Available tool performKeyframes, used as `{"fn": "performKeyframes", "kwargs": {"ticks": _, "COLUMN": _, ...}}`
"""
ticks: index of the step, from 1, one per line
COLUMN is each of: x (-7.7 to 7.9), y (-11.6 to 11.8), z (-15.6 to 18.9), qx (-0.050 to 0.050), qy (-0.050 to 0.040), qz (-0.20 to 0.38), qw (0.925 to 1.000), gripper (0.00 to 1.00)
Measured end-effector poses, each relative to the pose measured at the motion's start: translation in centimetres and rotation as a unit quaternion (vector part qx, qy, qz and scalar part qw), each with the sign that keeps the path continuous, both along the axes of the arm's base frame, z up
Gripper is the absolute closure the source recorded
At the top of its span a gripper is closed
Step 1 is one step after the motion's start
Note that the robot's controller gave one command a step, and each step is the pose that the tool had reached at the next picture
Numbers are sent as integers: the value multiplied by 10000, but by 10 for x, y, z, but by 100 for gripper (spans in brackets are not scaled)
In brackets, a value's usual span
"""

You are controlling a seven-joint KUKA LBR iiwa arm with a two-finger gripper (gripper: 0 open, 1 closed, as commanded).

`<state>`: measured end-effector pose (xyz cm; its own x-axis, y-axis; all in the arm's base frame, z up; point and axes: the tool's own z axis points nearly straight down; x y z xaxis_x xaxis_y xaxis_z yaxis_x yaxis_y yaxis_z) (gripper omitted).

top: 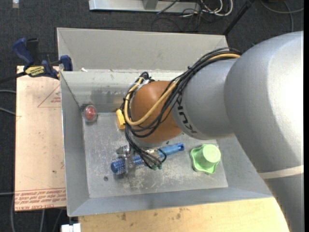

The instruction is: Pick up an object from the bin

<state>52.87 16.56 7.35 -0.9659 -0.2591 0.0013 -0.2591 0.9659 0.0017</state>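
Grey metal forms the bin (pixel 72 144), into which the silver arm (pixel 231 105) with its orange wrist cover (pixel 154 110) reaches from the right. Its jaws sit low over the floor left of centre, at one end of a blue rod-like thing (pixel 171 149); whether they are parted or closed cannot be told. A green lobed piece (pixel 205 158) lies right of it, and a small red ball (pixel 90 112) by the left wall.

This is a robotics lab: a large silver robot arm (pixel 256 105) reaches over a scuffed grey metal bin (pixel 72 134) set on dark carpet (pixel 48 13), with loose cables (pixel 212 4) and a metal stand's base (pixel 140 4) on the floor behind.
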Motion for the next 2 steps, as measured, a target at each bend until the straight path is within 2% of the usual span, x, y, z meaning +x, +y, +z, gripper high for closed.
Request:
{"fn": "performKeyframes", "kwargs": {"ticks": 1, "x": -15, "y": 1, "z": 118, "qx": 11, "qy": -44, "qz": 23, "qw": 10000, "gripper": 100}}
{"fn": "performKeyframes", "kwargs": {"ticks": 2, "x": -17, "y": -4, "z": 177, "qx": 9, "qy": -45, "qz": -59, "qw": 10000, "gripper": 100}}
